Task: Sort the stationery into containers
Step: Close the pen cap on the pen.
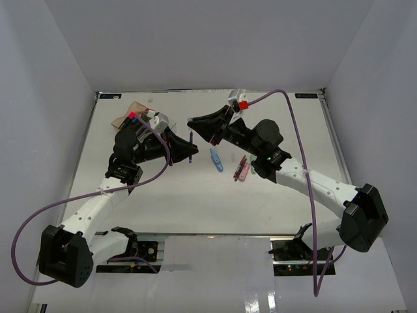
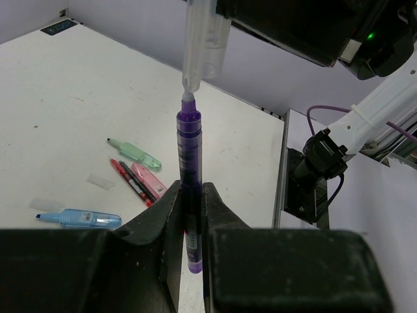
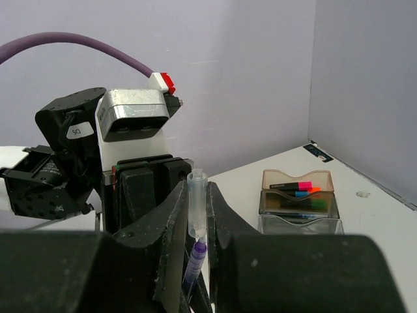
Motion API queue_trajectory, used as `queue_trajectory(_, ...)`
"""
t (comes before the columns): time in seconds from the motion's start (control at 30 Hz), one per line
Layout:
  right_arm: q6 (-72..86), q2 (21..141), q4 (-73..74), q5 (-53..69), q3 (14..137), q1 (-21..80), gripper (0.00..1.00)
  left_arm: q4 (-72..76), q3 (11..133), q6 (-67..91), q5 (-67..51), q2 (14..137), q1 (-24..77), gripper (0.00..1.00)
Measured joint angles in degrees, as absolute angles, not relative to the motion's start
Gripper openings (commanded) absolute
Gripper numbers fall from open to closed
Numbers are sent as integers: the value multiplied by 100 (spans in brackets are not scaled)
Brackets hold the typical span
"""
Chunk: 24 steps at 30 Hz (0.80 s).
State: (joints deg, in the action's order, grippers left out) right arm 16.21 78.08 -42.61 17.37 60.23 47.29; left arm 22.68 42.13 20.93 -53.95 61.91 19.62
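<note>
As purple marker (image 2: 189, 163) stands upright above table (image 2: 65, 98), clamped in left gripper (image 2: 189, 195), right gripper (image 3: 194, 195) pinches clear cap (image 2: 203, 39) directly over nib. Step in hand, by appearance: recapping before sorting. Next move calls for straight push along marker's axis, then carry to organiser tray (image 3: 300, 225) at far left. Blue highlighter (image 2: 81, 217), green highlighter (image 2: 137, 153), pink highlighter (image 2: 148, 179) and red pen (image 2: 130, 181) lie loose mid-table. Hard to tell: whether cap touches nib. Overhead, left arm hides part of tray.
</note>
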Motion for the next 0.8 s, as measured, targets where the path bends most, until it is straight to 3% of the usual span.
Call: queue_trajectory(0.8,1890,7808,-4471,1828,5999,4729,8,2578,4077,2176,-5516,6062,1962,6)
